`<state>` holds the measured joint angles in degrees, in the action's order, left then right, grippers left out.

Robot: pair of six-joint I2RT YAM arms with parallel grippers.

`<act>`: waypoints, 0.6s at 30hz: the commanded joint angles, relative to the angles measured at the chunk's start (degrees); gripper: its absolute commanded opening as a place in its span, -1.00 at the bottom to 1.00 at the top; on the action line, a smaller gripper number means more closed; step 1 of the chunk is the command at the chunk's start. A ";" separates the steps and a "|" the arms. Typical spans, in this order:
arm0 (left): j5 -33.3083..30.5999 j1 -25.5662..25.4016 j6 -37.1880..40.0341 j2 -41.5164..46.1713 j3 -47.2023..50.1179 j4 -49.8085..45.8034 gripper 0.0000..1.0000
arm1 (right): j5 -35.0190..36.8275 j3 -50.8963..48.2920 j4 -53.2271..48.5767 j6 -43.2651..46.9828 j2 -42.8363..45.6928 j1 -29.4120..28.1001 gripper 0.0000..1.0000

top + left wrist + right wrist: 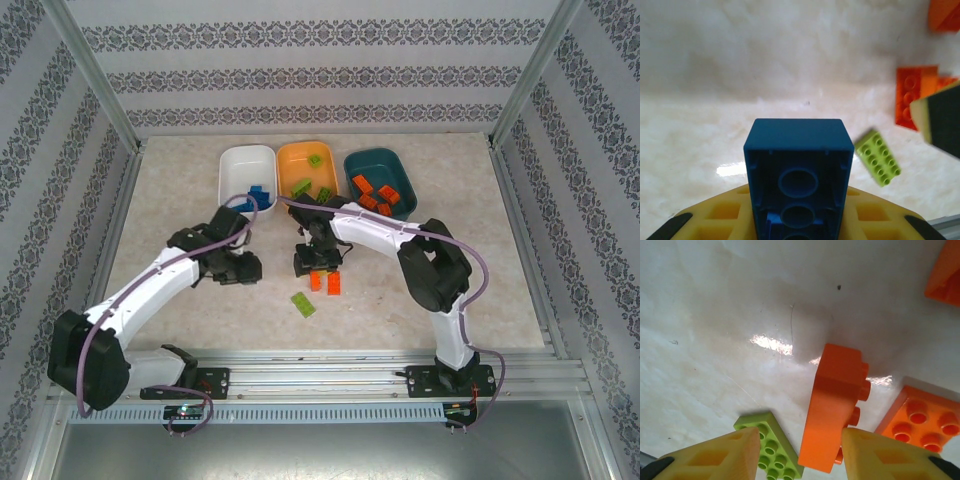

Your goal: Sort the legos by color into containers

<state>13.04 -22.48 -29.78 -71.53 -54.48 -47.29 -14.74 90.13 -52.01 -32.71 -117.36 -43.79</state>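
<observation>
**Overhead and wrist views, sorting in progress.** Three tubs stand in a row at the far side of the worktop (180,190): white tub (240,160) on the left, orange tub (292,160) in the middle, teal tub (385,162) on the right. The white tub holds blue bricks (262,195), the orange tub green bricks (318,160), and the teal tub orange bricks (375,195).

The left end effector (797,212) is closed on a blue brick (797,160), hollow underside toward the wrist camera, above bare worktop just near of the white tub.

The right end effector (800,440) is open and straddles an orange brick (837,390) standing on its side (studs pointing right). Its right pad (890,455) is against the brick; its left pad (715,460) is apart from it.

Still loose on the worktop are a green brick (771,445) just left of the straddled one and a flat orange brick (922,422) just right of it.
</observation>
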 commanded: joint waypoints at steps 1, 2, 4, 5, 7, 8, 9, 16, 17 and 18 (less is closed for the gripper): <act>2.13 3.90 2.84 0.11 -4.80 -5.05 -0.43 | 4.43 1.96 -4.11 1.23 -3.57 -0.74 -0.09; 2.50 5.16 3.46 -0.65 -6.34 -5.20 -0.42 | 4.95 2.38 -4.68 1.28 -4.18 -0.74 -0.10; 3.06 7.29 4.50 -2.60 -9.38 -5.26 -0.42 | 5.56 2.77 -5.30 1.41 -4.95 -0.69 -0.16; 3.31 8.29 5.01 -3.87 -11.02 -5.18 -0.43 | 5.80 2.85 -5.44 1.51 -5.14 -0.84 -0.19; 3.99 10.10 5.58 -6.49 -13.79 -4.57 -0.42 | 6.25 2.95 -5.73 1.51 -5.46 -0.85 -0.26; 4.36 11.01 5.68 -7.75 -15.16 -3.97 -0.42 | 6.30 2.87 -5.74 1.59 -5.53 -0.79 -0.32; 4.69 11.82 5.74 -9.11 -16.26 -3.42 -0.42 | 6.46 2.86 -5.83 1.60 -5.60 -0.83 -0.38; 6.11 15.19 6.66 -20.84 -26.61 -1.00 -0.43 | 6.66 2.69 -5.48 1.28 -4.72 -0.60 -0.66; 6.10 15.20 7.03 -22.54 -28.42 -1.05 -0.43 | 6.66 2.62 -5.49 1.37 -4.57 -0.60 -0.67; 6.06 15.26 7.29 -24.15 -30.15 -1.25 -0.43 | 6.68 2.52 -5.49 1.34 -4.46 -0.58 -0.67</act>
<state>18.02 -7.75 -24.80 -92.86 -80.38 -49.25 -10.72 93.17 -55.94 -31.46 -121.34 -44.03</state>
